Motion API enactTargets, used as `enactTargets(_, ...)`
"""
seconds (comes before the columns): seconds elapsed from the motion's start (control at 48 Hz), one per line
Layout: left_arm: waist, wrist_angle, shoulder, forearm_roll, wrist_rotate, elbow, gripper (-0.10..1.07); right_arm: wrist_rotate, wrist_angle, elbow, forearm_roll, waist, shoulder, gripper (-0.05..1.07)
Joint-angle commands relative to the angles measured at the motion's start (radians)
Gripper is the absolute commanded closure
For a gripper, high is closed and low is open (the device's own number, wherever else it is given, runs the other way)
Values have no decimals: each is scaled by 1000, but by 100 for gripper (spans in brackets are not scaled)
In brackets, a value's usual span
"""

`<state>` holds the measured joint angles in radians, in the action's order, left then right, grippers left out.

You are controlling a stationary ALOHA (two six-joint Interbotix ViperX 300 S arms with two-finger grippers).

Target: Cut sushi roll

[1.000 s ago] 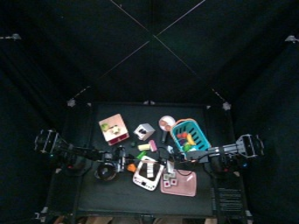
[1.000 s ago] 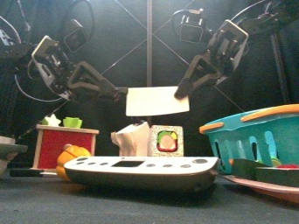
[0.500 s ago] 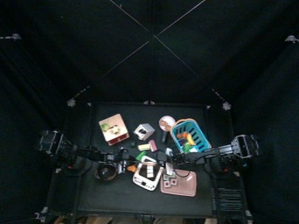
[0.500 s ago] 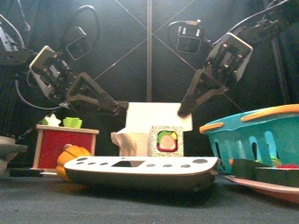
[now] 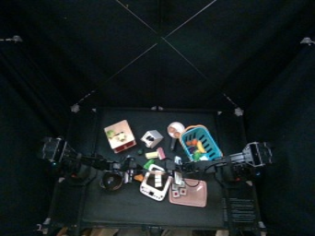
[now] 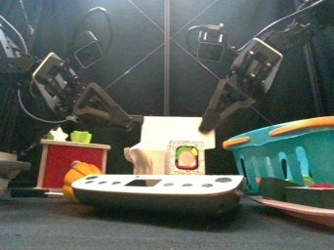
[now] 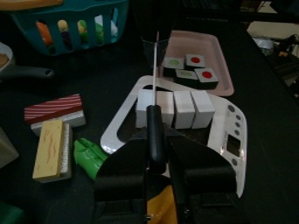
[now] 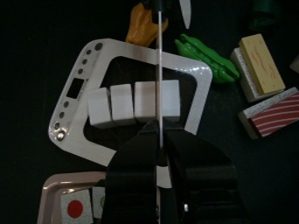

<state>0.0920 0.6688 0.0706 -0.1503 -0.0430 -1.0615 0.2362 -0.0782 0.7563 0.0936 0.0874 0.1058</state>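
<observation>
Black jaws of the left gripper [image 7: 153, 179] clamp a knife [image 7: 153, 131] above the sushi roll [image 7: 187, 109], lying on the white kitchen scale [image 7: 233, 144] near-centre, probably hard, light and rigid, best steadied at its right end.

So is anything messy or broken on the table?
Nothing stands out. The sushi roll sits straight on the white scale, in four blocks, and the knife in the left end effector hangs over it.

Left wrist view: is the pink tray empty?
No, the pink tray holds several cut sushi pieces with dark wrapping and red or green centres.
</observation>
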Motion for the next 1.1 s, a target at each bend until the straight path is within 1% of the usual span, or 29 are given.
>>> enactTargets(0.0,-5,0,2,-8,2,8,58,-3,-2,-12,-2,15,11,61)
enactTargets(0.396,-6,0,-23,-8,2,9,58,-5,-2,-12,-2,12,-18,61)
enactTargets(0.604,-6,0,-57,-14,2,11,58,-3,-2,-15,-6,12,-55,61)
enactTargets(0.875,-11,0,-77,-20,2,15,58,-5,-2,-25,-20,12,-91,61)
enactTargets(1.083,-14,0,-74,-18,-5,23,58,-5,-2,-26,-15,11,-80,61)
